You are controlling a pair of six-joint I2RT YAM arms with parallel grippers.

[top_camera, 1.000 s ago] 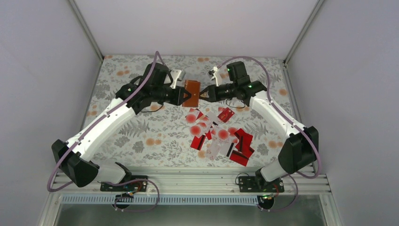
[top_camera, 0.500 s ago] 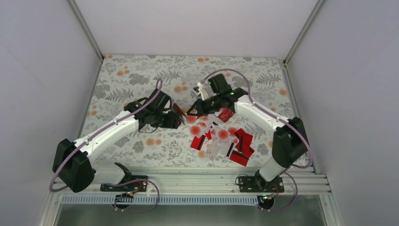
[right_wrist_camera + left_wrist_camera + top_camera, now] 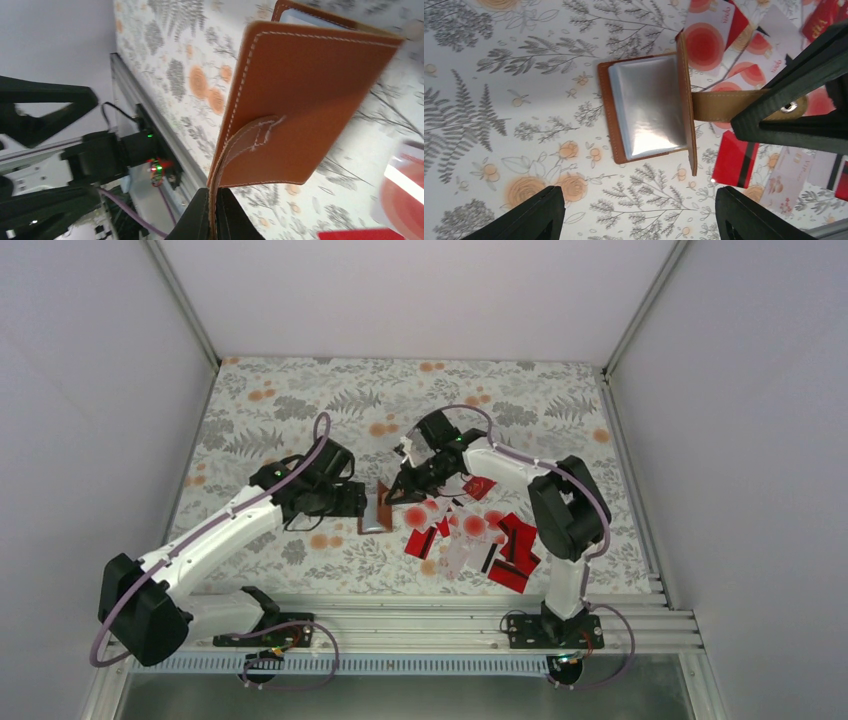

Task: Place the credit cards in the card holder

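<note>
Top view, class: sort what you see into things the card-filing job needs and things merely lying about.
Job: credit cards, card holder, left pincer, right pincer.
Merely there: floral table cover, metal rail, purple cables.

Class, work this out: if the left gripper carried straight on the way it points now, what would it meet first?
Most likely the open card holder lying just ahead, its strap pinched by the right gripper; depth is hard to judge.
</note>
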